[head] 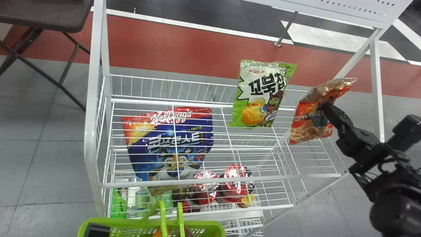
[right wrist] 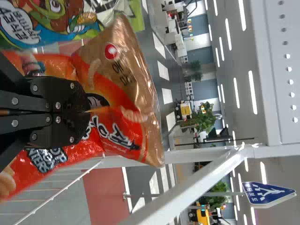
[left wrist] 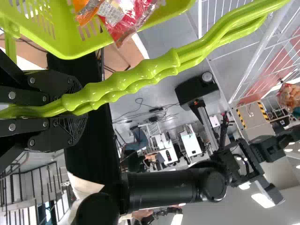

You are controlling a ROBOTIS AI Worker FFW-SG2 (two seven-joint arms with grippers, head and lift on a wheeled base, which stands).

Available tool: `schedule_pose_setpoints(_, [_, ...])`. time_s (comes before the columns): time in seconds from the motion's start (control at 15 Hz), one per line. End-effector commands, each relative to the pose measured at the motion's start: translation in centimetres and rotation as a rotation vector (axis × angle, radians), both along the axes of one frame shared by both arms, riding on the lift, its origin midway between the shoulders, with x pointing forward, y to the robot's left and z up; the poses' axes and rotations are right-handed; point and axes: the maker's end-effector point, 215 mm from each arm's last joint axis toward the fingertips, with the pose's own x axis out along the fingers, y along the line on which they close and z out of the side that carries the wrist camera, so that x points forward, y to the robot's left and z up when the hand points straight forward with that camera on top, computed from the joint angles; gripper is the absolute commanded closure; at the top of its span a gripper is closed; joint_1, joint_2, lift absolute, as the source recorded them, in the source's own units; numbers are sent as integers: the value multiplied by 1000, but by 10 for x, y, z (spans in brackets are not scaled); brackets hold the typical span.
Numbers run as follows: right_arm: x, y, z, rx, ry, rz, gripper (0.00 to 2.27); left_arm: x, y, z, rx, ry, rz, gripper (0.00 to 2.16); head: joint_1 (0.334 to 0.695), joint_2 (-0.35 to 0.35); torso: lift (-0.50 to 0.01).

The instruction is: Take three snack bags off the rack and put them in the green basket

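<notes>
My right gripper (head: 325, 107) is at the rack's right end, pinching the orange snack bag (head: 310, 123). In the right wrist view the gripper (right wrist: 86, 112) is shut on that orange bag (right wrist: 126, 101). A green snack bag (head: 263, 95) stands on the rack (head: 197, 181) just left of it, and a blue cereal bag (head: 171, 144) leans farther left. The green basket (head: 121, 222) is at the bottom edge, with my left gripper (head: 97, 230) beside it. In the left wrist view, the left gripper (left wrist: 77, 110) is shut on the basket handle (left wrist: 136, 75); packages (left wrist: 124, 16) lie in the basket.
Red-topped packages (head: 233, 182) and bottles (head: 142, 199) sit on a lower shelf. White rack posts (head: 95, 108) rise at the left and right (head: 376, 89). A dark folding table (head: 46, 14) stands at the upper left.
</notes>
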Motion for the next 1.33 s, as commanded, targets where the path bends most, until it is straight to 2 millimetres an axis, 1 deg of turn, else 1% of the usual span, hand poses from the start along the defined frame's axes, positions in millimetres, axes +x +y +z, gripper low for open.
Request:
schedule_pose_setpoints(0.0, [-30,28,15,58,0,72,2189,1,1,-1,2,0,3,1514,695,-350,-26])
schedule_pose_setpoints(0.13, [-53,62,26,146,19,162,2189,1,1,-1,3,0,5,1514,695,-350,-26])
schedule_pose_setpoints(0.27, [-82,103,26,259,93,274,2189,2,1,-1,3,-1,6,1514,695,-350,-26])
schedule_pose_setpoints(0.4, [-123,152,15,437,249,413,2189,3,0,0,2,-6,7,1514,695,-350,-26])
schedule_pose_setpoints(0.47, [-140,173,10,518,309,465,2189,2,0,0,1,-6,6,1514,695,-350,-26])
schedule_pose_setpoints(0.53, [-162,199,4,614,384,529,2189,2,0,0,1,-6,6,1514,695,-350,-26])
schedule_pose_setpoints(0.6, [-173,213,4,656,406,572,2189,4,-2,1,-3,-12,9,1514,695,-350,-26])
schedule_pose_setpoints(0.73, [-185,237,-2,700,438,640,2189,5,-3,2,-9,-20,12,1514,695,-350,-26])
schedule_pose_setpoints(0.8, [-195,252,-16,731,486,664,2189,5,-3,2,-9,-21,12,1514,695,-350,-26])
schedule_pose_setpoints(0.87, [-201,263,-27,758,523,685,2189,6,-3,3,-11,-22,11,1514,695,-350,-26])
schedule_pose_setpoints(1.0, [-214,283,-57,833,613,716,2189,6,-4,5,-14,-28,11,1514,695,-350,-26])
schedule_pose_setpoints(1.07, [-225,298,-80,891,684,739,2189,6,-4,5,-15,-26,10,1514,695,-350,-26])
schedule_pose_setpoints(1.13, [-233,310,-97,925,735,748,2189,6,-4,6,-18,-29,11,1514,695,-350,-26])
schedule_pose_setpoints(1.2, [-241,322,-114,954,786,753,2189,6,-4,6,-18,-29,11,1514,695,-350,-26])
schedule_pose_setpoints(1.27, [-247,331,-126,964,826,755,2189,7,-4,6,-20,-31,11,1514,695,-350,-26])
